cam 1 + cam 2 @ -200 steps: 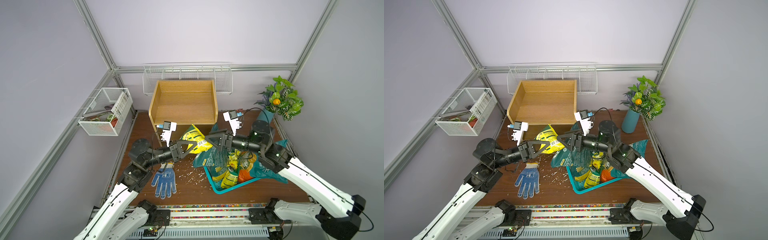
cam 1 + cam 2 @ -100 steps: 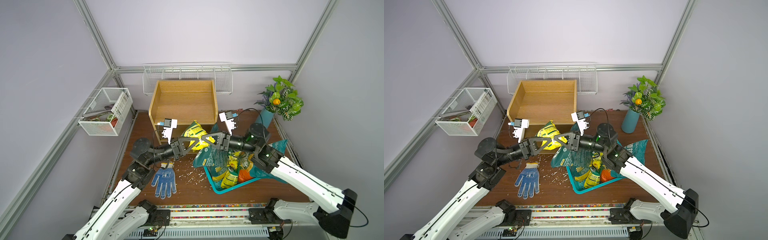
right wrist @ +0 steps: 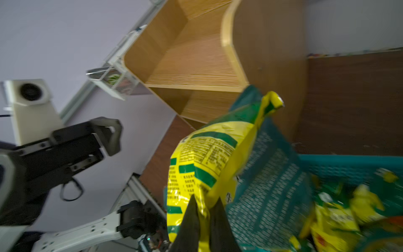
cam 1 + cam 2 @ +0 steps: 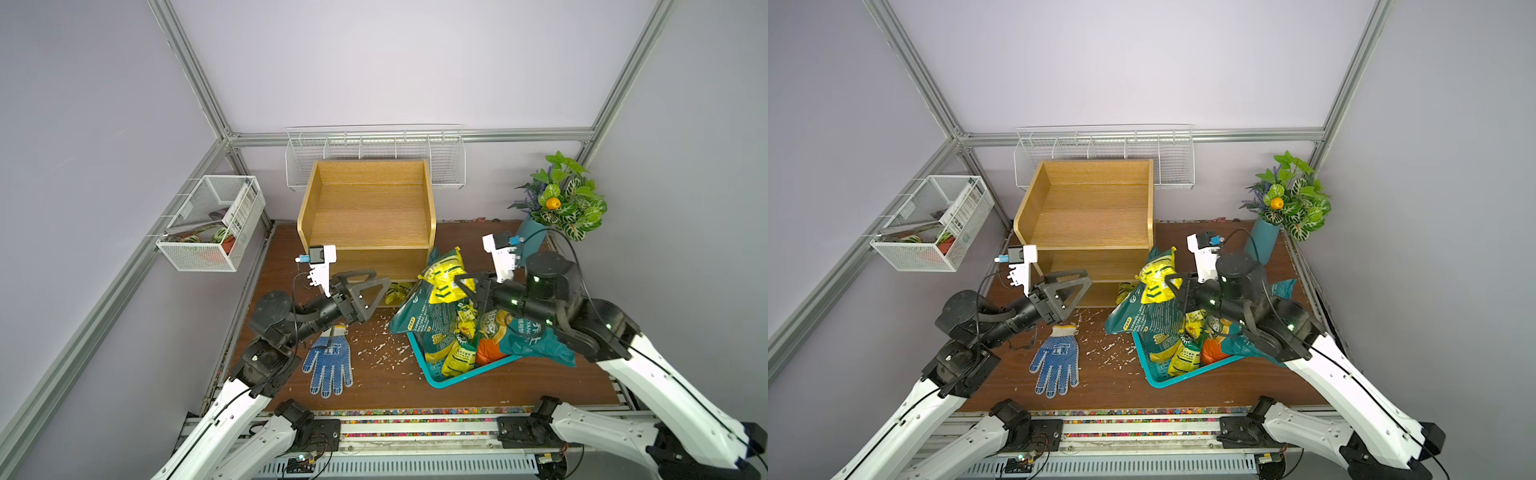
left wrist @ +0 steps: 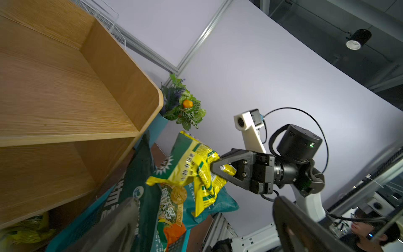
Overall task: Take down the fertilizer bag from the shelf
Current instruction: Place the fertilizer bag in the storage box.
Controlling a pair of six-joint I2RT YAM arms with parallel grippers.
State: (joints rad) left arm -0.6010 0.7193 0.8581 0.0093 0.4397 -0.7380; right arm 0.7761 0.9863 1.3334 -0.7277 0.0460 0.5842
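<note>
The right fingers (image 3: 189,220) were pinched shut on the yellow-green fertilizer bag (image 4: 446,278), and the left fingers (image 4: 358,274) stood wide apart, empty, in front of the shelf (image 4: 370,208). The bag hung clear of the shelf, just beside its corner, above the heaped teal basket (image 4: 465,374). Judging by that, the take-down was mostly done, with only setting it down and releasing left.

A blue dotted glove (image 4: 330,365) is laid flat on the brown counter (image 4: 395,390). White scraps (image 4: 382,345) are scattered between it and a teal plastic basket (image 4: 457,376). A leafy plant (image 4: 565,203) with a small orange fruit is set in a teal vase (image 4: 530,237) at the far corner. A white wire rack (image 4: 374,143) is mounted on the back wall and a wire bin (image 4: 208,232) on the side wall.
</note>
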